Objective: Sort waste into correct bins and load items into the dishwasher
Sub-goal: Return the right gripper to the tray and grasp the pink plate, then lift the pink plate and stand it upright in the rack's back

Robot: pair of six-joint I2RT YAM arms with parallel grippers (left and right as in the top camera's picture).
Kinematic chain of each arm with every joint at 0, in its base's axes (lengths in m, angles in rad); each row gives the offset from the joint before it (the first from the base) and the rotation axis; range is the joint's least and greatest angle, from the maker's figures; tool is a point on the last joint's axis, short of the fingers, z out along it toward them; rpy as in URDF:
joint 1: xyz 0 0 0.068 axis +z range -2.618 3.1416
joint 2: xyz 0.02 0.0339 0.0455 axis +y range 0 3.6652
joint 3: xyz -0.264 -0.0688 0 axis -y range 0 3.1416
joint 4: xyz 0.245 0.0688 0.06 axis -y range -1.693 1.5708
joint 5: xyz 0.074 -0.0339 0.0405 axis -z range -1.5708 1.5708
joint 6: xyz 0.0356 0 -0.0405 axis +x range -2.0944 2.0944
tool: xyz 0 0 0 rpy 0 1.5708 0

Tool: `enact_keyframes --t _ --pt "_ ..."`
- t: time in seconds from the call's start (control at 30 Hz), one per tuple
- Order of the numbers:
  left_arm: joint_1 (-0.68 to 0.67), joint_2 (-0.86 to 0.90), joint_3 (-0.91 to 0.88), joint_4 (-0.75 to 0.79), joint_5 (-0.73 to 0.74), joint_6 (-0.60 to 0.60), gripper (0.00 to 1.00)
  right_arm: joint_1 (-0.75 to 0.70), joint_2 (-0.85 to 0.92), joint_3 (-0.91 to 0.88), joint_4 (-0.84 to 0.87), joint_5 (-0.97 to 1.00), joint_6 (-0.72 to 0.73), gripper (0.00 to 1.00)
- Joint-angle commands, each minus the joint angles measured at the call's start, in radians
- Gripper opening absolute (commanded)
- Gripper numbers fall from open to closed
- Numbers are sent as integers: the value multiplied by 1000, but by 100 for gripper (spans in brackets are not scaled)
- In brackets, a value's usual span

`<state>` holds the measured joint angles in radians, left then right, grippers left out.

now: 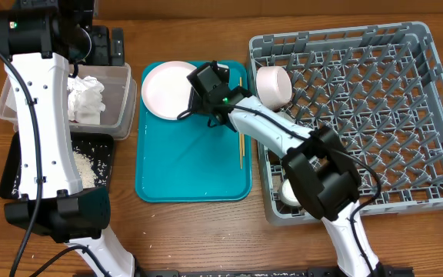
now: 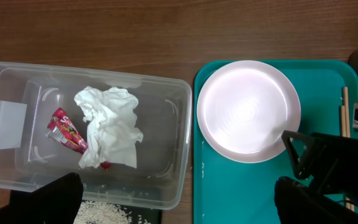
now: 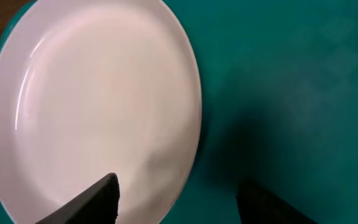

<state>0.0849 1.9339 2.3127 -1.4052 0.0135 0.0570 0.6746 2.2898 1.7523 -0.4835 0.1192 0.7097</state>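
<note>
A pale pinkish-white plate (image 1: 168, 88) lies at the back left of the teal tray (image 1: 191, 169); it also shows in the left wrist view (image 2: 247, 109) and right wrist view (image 3: 92, 106). My right gripper (image 1: 206, 81) (image 3: 185, 202) is open, with one finger over the plate's right rim and the other over the tray. My left gripper (image 2: 179, 202) is open and empty, high above the clear tub (image 2: 166, 99). The tub holds the white napkin (image 2: 107, 124) and the red wrapper (image 2: 67, 130). Chopsticks (image 1: 241, 138) lie on the tray's right side.
The grey dish rack (image 1: 375, 100) stands at the right with a pale bowl (image 1: 274, 85) on its side at its back left. A small white cup (image 1: 289, 192) is partly hidden under my right arm. The black tray (image 1: 102, 146) holds rice (image 1: 83, 169), in front of the tub.
</note>
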Motion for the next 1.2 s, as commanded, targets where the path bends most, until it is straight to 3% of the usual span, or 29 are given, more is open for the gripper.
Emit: enact_keyframes --t 0.0,0.1,0.23,0.57,0.67,0.97,1.17 --pt "-6 9 18 3 -6 -12 100 5 30 14 16 -20 1 59" --pt "-6 9 18 3 -6 -12 100 11 42 14 19 -20 1 54" --pt "-6 9 18 3 -6 -12 100 11 45 14 18 -16 -1 38" --pt "-6 9 18 3 -6 -12 100 11 82 14 -2 22 -7 32" --pt "-6 9 18 3 -6 -12 100 11 90 14 -22 22 -7 4" --pt "-6 9 18 3 -6 -12 100 -2 73 89 -124 38 -60 4" --pt "-6 9 18 3 -6 -12 100 -30 -5 317 -387 67 -215 4"
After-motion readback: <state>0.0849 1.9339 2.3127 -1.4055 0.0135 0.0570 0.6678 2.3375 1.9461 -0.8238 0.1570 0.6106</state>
